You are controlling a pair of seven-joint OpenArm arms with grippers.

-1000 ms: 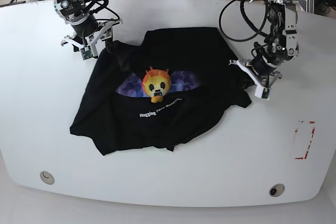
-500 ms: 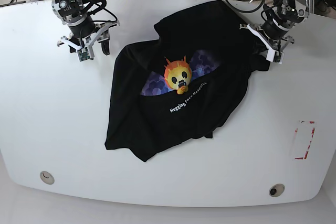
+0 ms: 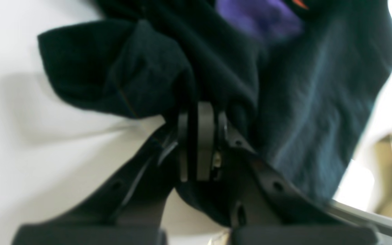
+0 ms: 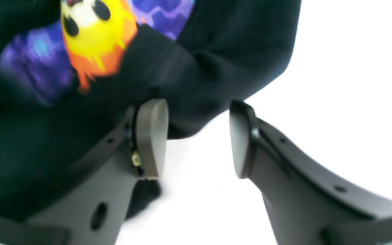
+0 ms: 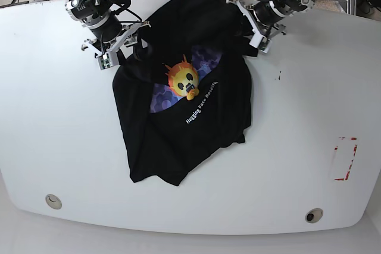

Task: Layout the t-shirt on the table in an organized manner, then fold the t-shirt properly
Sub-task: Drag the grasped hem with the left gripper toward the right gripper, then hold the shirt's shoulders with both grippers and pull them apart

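Black cloth of the t-shirt (image 3: 284,102) fills the left wrist view: the left gripper (image 3: 199,136) has its jaws pressed together, pinching a bunched fold that rises directly ahead of them, with white bench (image 3: 29,136) off to one side. Right wrist view: the right gripper (image 4: 197,136) stands spread, nothing between the jaws; the shirt's edge lies just ahead, one finger (image 4: 150,136) against the cloth. Base view: the t-shirt (image 5: 202,141) lies crumpled mid-bench (image 5: 59,147), its upper corner at the left gripper (image 5: 255,33), the right gripper (image 5: 119,49) beside its opposite shoulder.
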